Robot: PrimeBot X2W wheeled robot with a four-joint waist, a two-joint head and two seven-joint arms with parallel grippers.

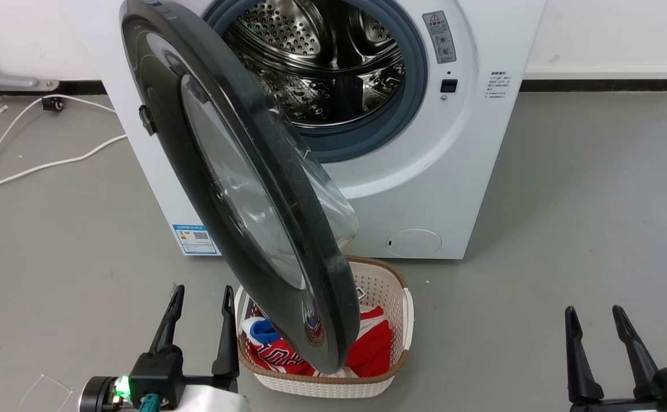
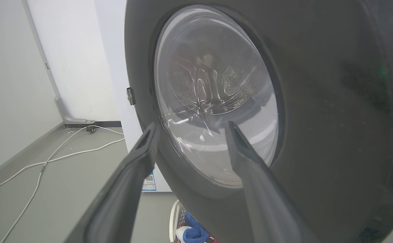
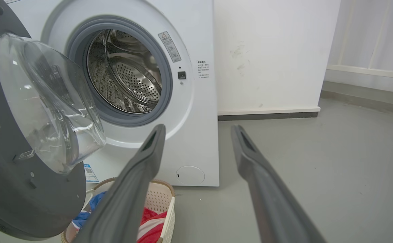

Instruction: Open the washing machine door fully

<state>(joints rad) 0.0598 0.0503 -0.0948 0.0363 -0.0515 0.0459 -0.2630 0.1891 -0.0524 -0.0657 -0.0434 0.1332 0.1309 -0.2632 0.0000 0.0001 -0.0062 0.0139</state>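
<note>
While the washing machine door stands swung out from the white washing machine, hinged at its left side, the left gripper sits low before that machine, fingers spread and upright, just beside the door's outer black rim; contact cannot be confirmed. Right gripper sits well right of the machine, fingers likewise parted, holding nothing. Steel drum exposed. Pale laundry basket of red, white and blue garments stands on grey floor directly before the machine, under the door's lower edge. White cable trails left of the machine.
</note>
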